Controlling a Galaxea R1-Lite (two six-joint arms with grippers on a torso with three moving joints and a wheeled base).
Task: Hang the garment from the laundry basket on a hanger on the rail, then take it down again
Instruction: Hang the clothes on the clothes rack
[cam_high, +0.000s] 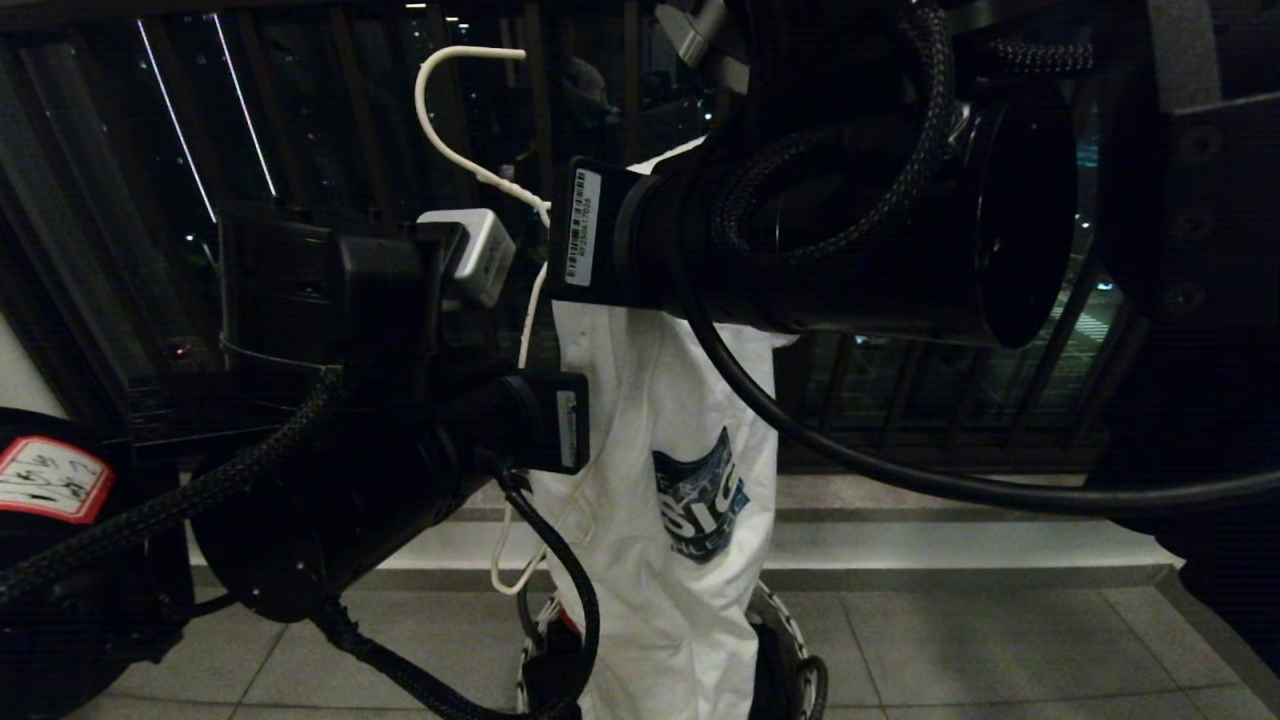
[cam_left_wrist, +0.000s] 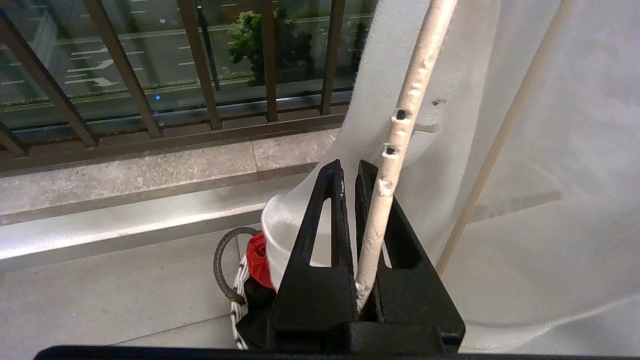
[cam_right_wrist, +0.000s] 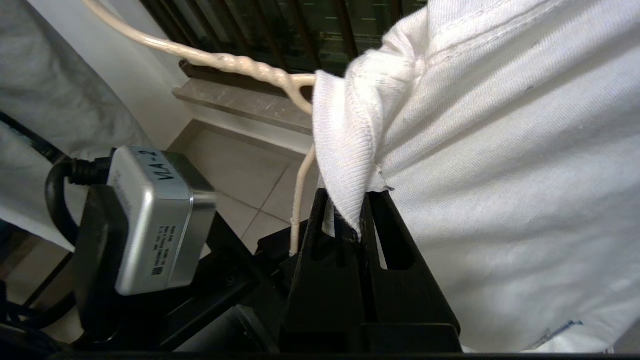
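The garment (cam_high: 660, 480), a white T-shirt with a dark blue chest print, hangs in mid-air at the centre, between both arms and above the laundry basket (cam_high: 790, 650). Over it rises the hook of the white wire hanger (cam_high: 450, 100), held free in the air. My left gripper (cam_left_wrist: 350, 167) is shut on one wire of the hanger (cam_left_wrist: 395, 145), with the garment (cam_left_wrist: 550, 150) draped just beside it. My right gripper (cam_right_wrist: 345, 200) is shut on a folded edge of the garment (cam_right_wrist: 500, 150), close under the hanger's twisted neck (cam_right_wrist: 240, 65). The rail is out of view.
A dark brown railing (cam_left_wrist: 200, 75) with vertical bars stands behind a stone kerb (cam_left_wrist: 150, 170). The basket (cam_left_wrist: 240, 295) on the tiled floor holds a red cloth (cam_left_wrist: 257, 260) and a black one. My two arms crowd the head view.
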